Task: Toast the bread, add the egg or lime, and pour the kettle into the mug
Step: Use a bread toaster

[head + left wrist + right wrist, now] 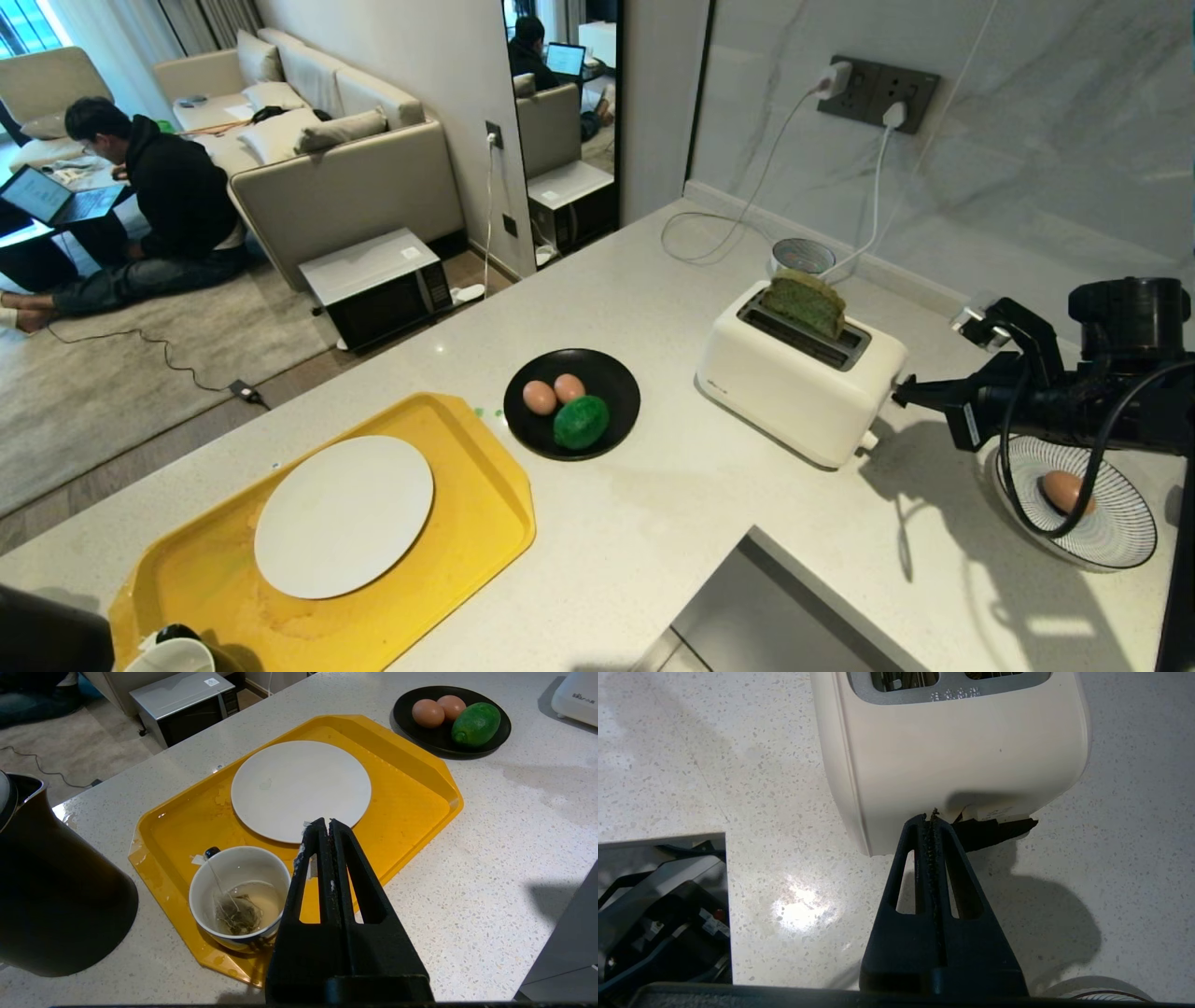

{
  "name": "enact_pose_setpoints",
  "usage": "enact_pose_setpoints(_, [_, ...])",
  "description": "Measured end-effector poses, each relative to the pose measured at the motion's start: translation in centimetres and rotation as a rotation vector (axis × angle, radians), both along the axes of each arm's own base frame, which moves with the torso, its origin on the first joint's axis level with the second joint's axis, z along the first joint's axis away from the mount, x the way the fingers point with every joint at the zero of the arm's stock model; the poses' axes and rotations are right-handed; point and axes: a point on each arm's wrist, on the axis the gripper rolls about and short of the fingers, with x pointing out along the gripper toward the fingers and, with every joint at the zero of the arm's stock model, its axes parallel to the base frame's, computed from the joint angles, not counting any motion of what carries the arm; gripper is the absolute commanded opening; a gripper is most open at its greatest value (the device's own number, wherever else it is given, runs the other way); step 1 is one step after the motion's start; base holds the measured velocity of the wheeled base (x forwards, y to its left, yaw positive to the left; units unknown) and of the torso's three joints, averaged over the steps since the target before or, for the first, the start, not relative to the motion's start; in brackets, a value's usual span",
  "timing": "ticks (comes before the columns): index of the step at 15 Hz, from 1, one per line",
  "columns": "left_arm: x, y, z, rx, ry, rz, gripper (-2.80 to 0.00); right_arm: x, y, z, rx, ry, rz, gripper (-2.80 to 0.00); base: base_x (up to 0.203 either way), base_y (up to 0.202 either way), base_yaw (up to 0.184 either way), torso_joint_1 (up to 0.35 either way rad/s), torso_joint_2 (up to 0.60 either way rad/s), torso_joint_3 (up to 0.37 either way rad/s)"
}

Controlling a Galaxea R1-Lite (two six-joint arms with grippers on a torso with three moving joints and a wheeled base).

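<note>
The right gripper (904,393), its black fingers pressed together on nothing, sits at the end face of the cream plastic toaster (801,376), centre-right of the head view. The green brown-crusted bread slice (804,301) stands in its slot. The left gripper (325,822), likewise closed, hovers over the yellow plastic tray (411,788).

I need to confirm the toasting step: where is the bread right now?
In the head view the bread stands in the far slot of the white toaster, right of the black plate, its upper part sticking out.

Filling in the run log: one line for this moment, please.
right gripper: shut, tips at toaster end | bread: up in slot | left gripper: shut, parked
</note>
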Motion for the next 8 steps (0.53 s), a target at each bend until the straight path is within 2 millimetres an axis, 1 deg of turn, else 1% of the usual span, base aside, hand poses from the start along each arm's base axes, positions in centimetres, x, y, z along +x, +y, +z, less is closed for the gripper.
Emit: enact_pose_setpoints(8, [0.0,0.0,0.0,0.0,0.0,0.0,-2.8,1.0,-0.5,-1.2,0.006,0.03,-0.009,-2.8,0.0,0.0,0.0,0.0,0.0,0.0])
